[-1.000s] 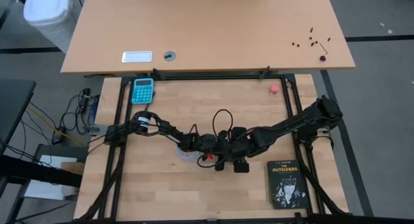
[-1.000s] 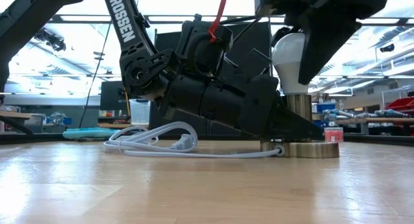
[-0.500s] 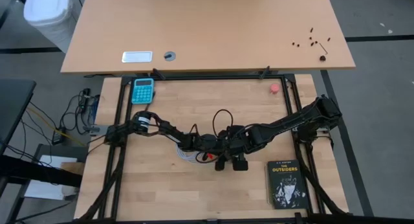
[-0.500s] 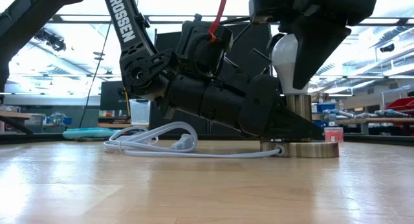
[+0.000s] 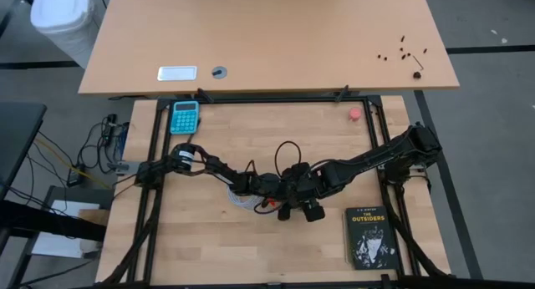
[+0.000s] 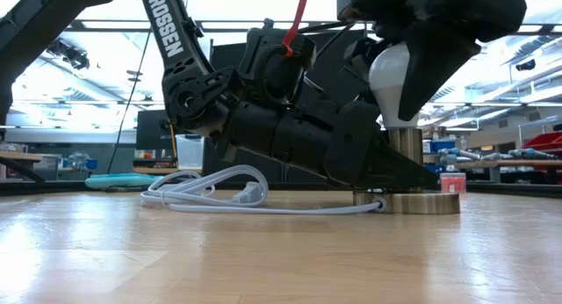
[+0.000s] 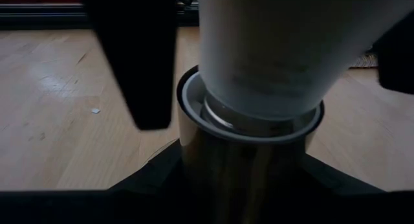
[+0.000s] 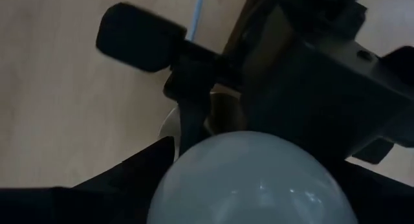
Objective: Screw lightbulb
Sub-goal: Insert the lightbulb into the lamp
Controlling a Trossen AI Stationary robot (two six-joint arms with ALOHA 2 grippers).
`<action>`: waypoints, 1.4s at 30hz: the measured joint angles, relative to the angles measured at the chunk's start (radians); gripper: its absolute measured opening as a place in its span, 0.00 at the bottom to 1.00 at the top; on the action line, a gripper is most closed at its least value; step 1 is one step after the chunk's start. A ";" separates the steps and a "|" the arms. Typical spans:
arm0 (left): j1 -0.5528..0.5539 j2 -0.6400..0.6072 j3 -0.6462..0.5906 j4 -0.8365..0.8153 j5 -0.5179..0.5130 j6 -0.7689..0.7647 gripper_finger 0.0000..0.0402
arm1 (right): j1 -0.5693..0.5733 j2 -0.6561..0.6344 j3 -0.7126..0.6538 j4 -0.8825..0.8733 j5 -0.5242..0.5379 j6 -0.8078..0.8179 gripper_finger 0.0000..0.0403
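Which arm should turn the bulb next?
Right. Its end effector already sits over the lightbulb, while the left end effector braces the socket at its base.

One bulb (image 6: 392, 76) stands at the upper right of the low view, in one socket (image 6: 407, 197) at lower right. One white cord (image 6: 211, 191) coils at lower centre there.

Two arms meet mid-frame in the high view, so two grippers: the left gripper (image 5: 276, 191) and the right gripper (image 5: 299, 202).

One book (image 5: 370, 236) lies at lower right. One calculator (image 5: 185, 116) sits at upper left of the table, and one small pink jar (image 5: 355, 114) at upper right.

On the desk along the top: one white plate (image 5: 177, 73), one grommet (image 5: 219, 72) and a scatter of small dark bits (image 5: 405, 51) (roughly eight, too small to count surely). One white bin (image 5: 61, 17) stands at the top left corner.
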 joint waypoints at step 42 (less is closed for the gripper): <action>0.000 0.000 0.000 0.000 0.023 -0.001 0.48 | 0.009 0.002 0.000 0.008 0.000 0.072 0.65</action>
